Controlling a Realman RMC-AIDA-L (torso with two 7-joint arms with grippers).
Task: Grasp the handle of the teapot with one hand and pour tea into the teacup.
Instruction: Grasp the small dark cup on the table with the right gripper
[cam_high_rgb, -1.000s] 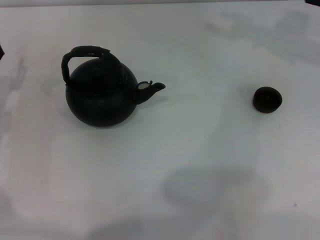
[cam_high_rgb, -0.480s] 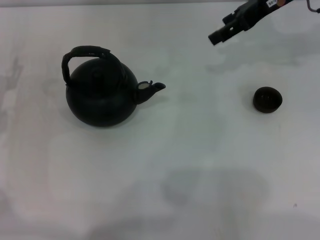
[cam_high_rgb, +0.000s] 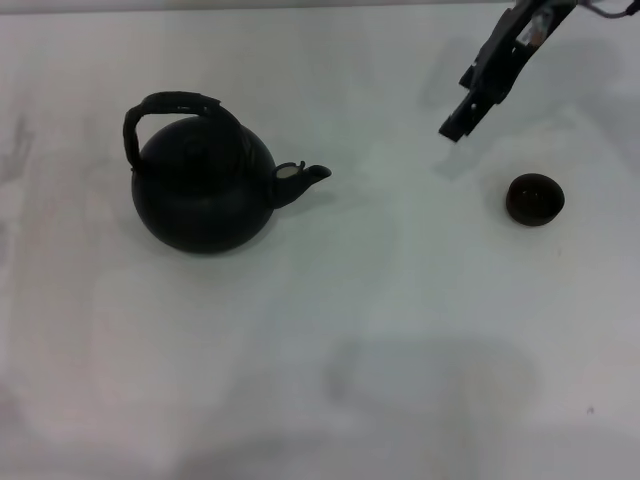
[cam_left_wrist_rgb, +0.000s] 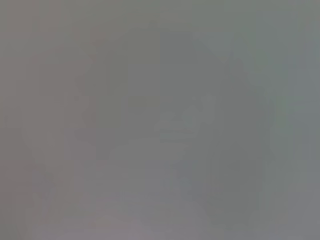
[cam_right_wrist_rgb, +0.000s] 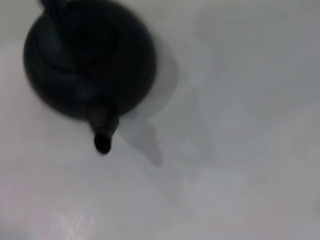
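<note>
The round matte black teapot (cam_high_rgb: 203, 190) stands upright on the white table, left of centre, its short spout (cam_high_rgb: 307, 177) pointing right toward the teacup. Its arched black handle (cam_high_rgb: 172, 110) rises over the lid. The tiny dark teacup (cam_high_rgb: 534, 199) sits at the right, well apart from the pot. My right gripper (cam_high_rgb: 458, 126) hangs above the table at the upper right, just up and left of the teacup, far from the handle. The right wrist view shows the teapot (cam_right_wrist_rgb: 90, 57) and its spout (cam_right_wrist_rgb: 102, 135) from above. The left gripper is out of view.
The white table (cam_high_rgb: 330, 330) carries only the pot and the cup, with soft shadows across its front. The left wrist view is a uniform grey blur with nothing recognisable.
My right arm has come in from the upper right edge and its gripper has dropped lower, closer to the teacup. The teapot and teacup have not moved.
</note>
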